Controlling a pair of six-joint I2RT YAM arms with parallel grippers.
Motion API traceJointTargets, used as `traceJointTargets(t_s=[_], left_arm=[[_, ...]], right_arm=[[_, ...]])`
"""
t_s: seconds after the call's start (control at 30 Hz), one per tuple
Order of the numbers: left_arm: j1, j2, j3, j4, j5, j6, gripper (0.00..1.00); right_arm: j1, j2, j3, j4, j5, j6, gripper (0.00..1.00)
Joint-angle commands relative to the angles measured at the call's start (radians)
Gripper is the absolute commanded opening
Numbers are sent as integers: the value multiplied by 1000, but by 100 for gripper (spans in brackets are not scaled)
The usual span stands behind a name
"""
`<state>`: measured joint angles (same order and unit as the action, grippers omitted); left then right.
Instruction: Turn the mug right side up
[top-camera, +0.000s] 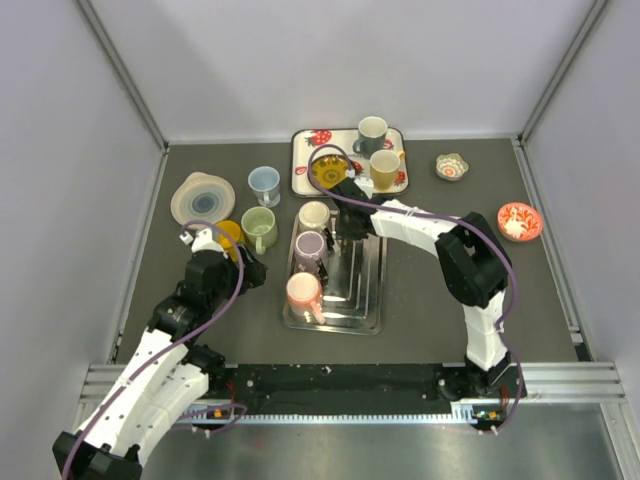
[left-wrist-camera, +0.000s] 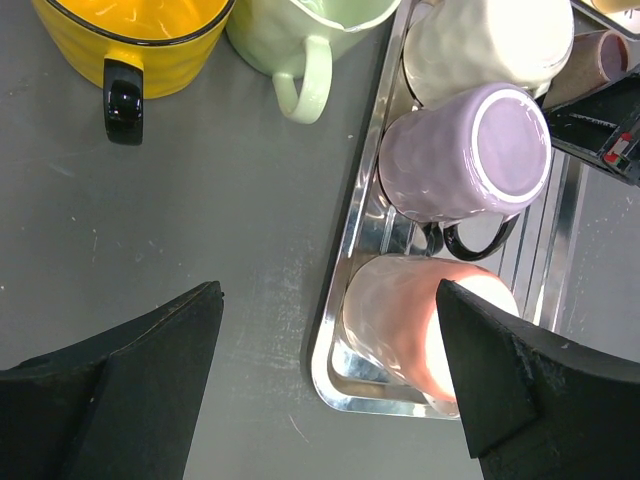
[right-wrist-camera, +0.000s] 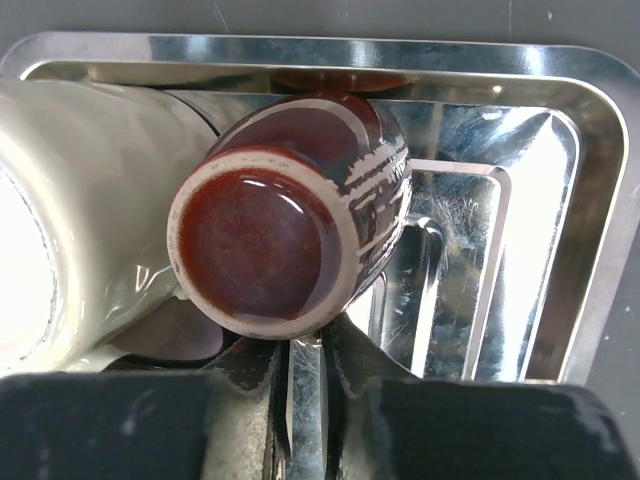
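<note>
The white-shelled left arm (top-camera: 150, 370) and right arm (top-camera: 480, 325) have black joints, and a purple cable (top-camera: 514, 285) trails each. The left claw (left-wrist-camera: 330, 290) has matte black wedge fingers (left-wrist-camera: 150, 375).

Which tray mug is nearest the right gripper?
The dark brown mug, bottom up beside the cream mug; the lilac mug and pink mug sit farther off.

No text, brand or number readable in any of my views. Small red-and-white mark (left-wrist-camera: 615, 148) on black part (left-wrist-camera: 598, 122), right edge of left wrist view: too small and blurred for me to read.
</note>
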<state>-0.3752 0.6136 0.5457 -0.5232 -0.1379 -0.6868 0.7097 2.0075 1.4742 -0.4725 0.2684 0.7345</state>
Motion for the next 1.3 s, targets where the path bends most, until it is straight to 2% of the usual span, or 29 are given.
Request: traceJointTargets(t_s=[0.0,0.3,0.6,0.87,1.03,1.27], left_arm=[[-4,0,-15,46,12,-10,92],[-4,-3,-15,48,20,-7,92],[-4,-11,-7,45,15,4,91],[-4,-9,2,74,32,9,91],[-4,-38,-6,150,127,15,92],[-4,-130,-46,371,388,-10,99]], right_arm=[[-12,-15,21,8,37,-15,0],[-12,-62,-40,5,60,-50,0],[-9,-266,-205,32,78,-156,0],[-9,-438,-377,100,-7,-130,0],[-9,-571,-521,251,-122,-77,0],[-9,-820,-643,452,-290,-40,0]])
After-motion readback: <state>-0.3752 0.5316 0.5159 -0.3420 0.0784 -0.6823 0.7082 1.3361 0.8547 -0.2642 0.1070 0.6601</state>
